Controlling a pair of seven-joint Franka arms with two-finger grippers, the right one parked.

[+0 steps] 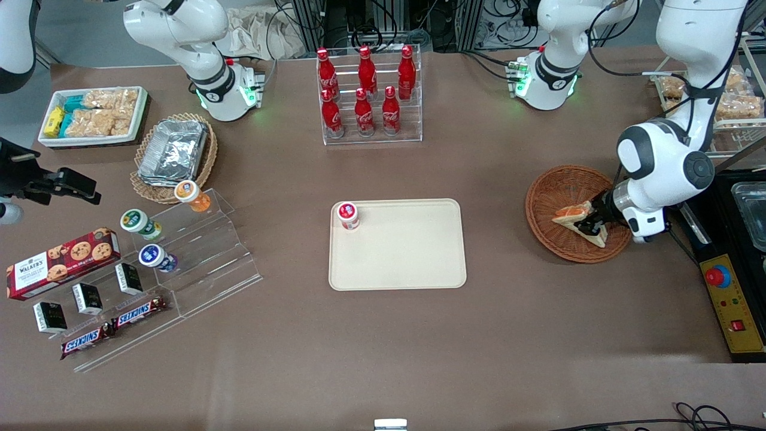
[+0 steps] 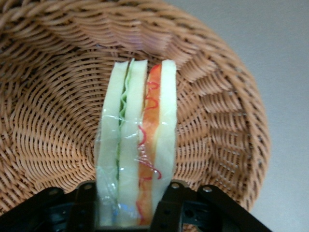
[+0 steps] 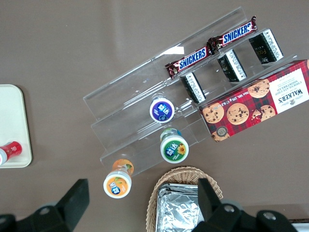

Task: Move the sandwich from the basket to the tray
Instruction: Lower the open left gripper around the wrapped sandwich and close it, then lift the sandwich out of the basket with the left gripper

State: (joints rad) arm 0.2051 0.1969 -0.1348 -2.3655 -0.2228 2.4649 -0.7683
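With our gripper [image 2: 128, 205] down in the basket [image 1: 547, 197], fingers clamped on the sandwich [image 2: 137, 145], we hold it ready to lift toward the tray [image 1: 407, 263].

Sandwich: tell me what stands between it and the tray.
Nothing visible does. The gripper holds the sandwich in the basket; bare table lies between basket and tray. A red-capped cup occupies one tray corner.

Even, bright overhead light leaves only soft shadows on the surface [image 1: 383, 347]; the pincer [image 2: 128, 210] looks dim (slightly blurred) up close.
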